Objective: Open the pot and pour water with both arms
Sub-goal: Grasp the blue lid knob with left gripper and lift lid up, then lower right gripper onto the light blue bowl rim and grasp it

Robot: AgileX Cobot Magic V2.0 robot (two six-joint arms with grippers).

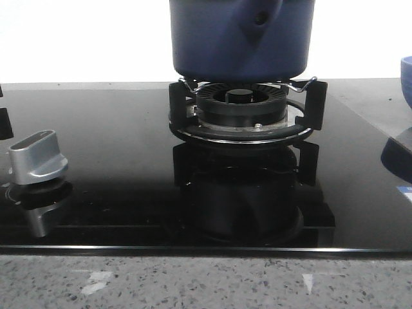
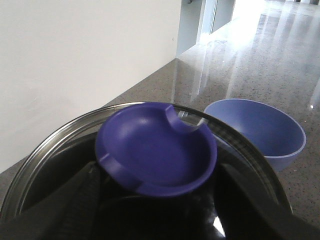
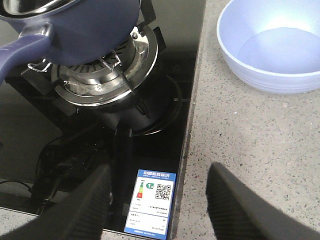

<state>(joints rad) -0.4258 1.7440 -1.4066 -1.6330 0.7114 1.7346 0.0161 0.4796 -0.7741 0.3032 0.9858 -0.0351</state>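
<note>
Two grippers tracked | pot (image 1: 241,38) seated on burner (image 1: 239,106), lid knob (image 2: 156,150) flanked by left fingers (image 2: 75,210), grip not confirmable | right gripper (image 3: 157,202) spread, empty | step: lid removal | next: lid lifted clear, handle (image 3: 22,47) grasped, bowl (image 3: 272,47) targeted.

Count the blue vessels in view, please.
2: the pot sits on the burner, and a lighter blue bowl rests on the counter to its right. Others may lie outside the views.

A kitchen: black glass gas hob (image 1: 129,167) set into speckled stone countertop (image 3: 260,160).
</note>
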